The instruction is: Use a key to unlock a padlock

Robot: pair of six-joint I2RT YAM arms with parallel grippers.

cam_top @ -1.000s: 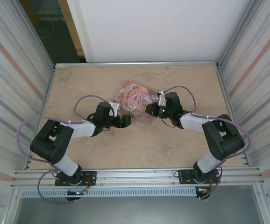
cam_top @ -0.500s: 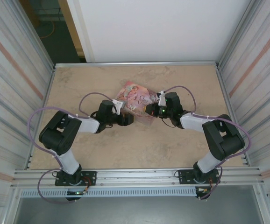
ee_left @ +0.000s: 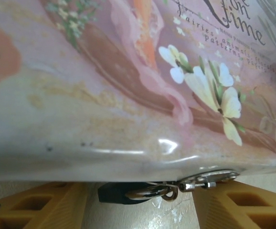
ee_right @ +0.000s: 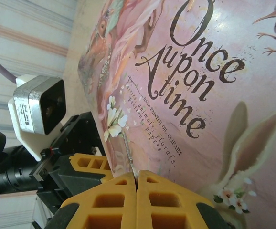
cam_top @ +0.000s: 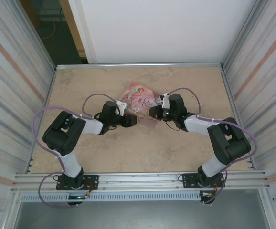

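Mostly the smallest parts are hard to see. From above, the left gripper (cam_top: 131, 120) and the right gripper (cam_top: 153, 113) are both at the near edge of the pink tin (cam_top: 139, 99), close to each other, and what is between them is too small to make out. In the left wrist view the tin is very near the camera, partly blurred, and cut off by the frame on three sides. Just under its lower rim lies the padlock (ee_left: 115, 193), a little dark body with a silvery loop; I cannot judge its colour in the shadow. It hangs from the clasp on the tin between two yellow fingers (ee_left: 33, 205) that stand wide apart, so the left gripper is open. In the right wrist view the right gripper's fingers (ee_right: 111, 200) are pressed together on the key (ee_right: 130, 156), a thin metal sliver sticking out toward the tin; its handle is hidden between the pads. Around the tin the surface is bare toward the far rail (cam_top: 138, 65) and toward both side walls.
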